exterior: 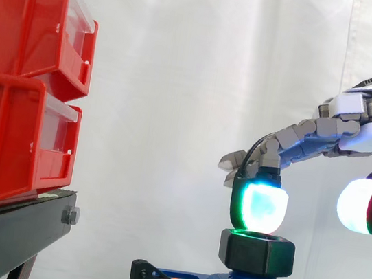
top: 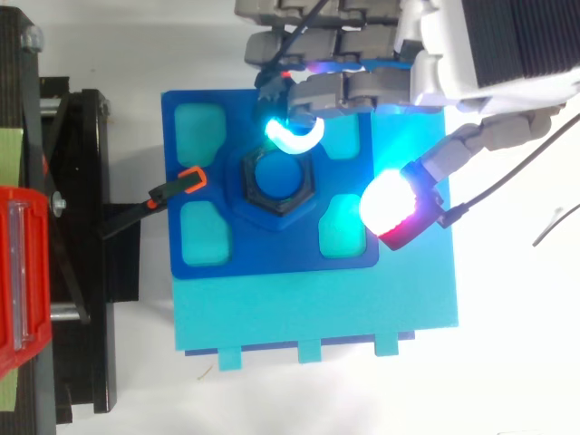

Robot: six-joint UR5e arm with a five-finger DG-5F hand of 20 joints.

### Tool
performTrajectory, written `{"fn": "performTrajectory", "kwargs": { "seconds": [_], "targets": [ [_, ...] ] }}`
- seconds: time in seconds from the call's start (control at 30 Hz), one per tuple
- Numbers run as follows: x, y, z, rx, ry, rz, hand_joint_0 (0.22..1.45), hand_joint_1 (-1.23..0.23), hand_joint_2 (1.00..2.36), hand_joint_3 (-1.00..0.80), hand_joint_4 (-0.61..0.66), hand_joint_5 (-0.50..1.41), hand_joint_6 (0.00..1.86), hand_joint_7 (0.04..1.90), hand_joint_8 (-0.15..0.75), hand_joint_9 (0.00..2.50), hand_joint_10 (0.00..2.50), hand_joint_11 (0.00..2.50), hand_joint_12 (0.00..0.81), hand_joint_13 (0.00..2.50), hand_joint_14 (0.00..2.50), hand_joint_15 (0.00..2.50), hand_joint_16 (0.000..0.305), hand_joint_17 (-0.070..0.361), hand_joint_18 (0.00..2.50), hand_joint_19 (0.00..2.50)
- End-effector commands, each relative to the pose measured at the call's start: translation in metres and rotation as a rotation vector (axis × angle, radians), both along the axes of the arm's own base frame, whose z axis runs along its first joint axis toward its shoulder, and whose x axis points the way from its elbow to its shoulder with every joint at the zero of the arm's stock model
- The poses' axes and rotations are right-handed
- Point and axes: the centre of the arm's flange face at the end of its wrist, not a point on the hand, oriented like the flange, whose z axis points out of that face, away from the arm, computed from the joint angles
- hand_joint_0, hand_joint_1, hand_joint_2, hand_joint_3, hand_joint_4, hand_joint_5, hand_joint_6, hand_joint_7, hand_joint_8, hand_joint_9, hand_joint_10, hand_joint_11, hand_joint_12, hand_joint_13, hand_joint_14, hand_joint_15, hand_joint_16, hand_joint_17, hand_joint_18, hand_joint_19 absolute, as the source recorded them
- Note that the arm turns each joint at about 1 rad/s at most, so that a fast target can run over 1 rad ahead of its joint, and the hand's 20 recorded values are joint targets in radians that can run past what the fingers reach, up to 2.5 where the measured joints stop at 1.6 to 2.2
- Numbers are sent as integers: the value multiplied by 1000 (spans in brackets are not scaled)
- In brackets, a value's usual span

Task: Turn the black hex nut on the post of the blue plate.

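There's your hand (exterior: 353,132), reaching in from the right, and it's open. 1 glowing fingertip (exterior: 263,204) bends down onto the black hex nut (exterior: 256,253), while the thumb pad (top: 391,204) hangs off to the right, apart from the nut. Nothing is pinched. The nut sits on the post (top: 275,172) in the middle of the blue plate (top: 204,136), and an orange-tipped clamp (top: 188,179) bites the plate's left edge.

Now the risk. With only 1 pad on the rim, I judge that a sideways push may skid across the top and the nut won't turn. Press too hard and you could bind it on the post. If the thumb swings in too low, it may strike the plate's raised base rather than a flat of the nut.

From the side you get height: the pad meets the nut's top face, and the thumb pad hangs above the nut's level, further right. From above you get placement: the pad rests on the top-edge part of the rim in that view, not over the post, and the thumb floats over the plate's right side by a cyan cutout (top: 343,227). The red bins (exterior: 27,82) stand well to the left, out of your way.
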Motion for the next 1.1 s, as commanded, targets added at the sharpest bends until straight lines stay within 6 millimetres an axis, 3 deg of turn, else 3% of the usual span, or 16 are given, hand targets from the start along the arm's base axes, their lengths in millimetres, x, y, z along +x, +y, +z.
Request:
{"fn": "performTrajectory", "kwargs": {
  "seconds": [0.0,0.23,0.67,0.83,1.07],
  "targets": [
    [-3,3,4,-7,15,-13,479,-456,1000,-500,289,-170,505,1032,264,365,2,42,348,187,0,3,53,118,222,463],
    [-8,10,5,-11,66,-23,479,-455,1000,-500,289,-171,505,1031,263,368,2,35,348,189,0,0,53,118,222,463],
    [-17,28,43,17,56,-100,479,-459,1000,-500,286,-172,505,1029,263,367,0,39,347,192,0,0,53,118,228,463],
    [-5,34,72,129,4,-122,478,-477,1000,-500,258,-186,504,960,259,351,0,32,350,162,1,0,53,119,209,446],
    [7,46,67,194,-29,-130,475,-626,1000,-500,184,-232,504,864,233,195,0,33,363,0,0,0,53,119,1,439]
  ]
}}
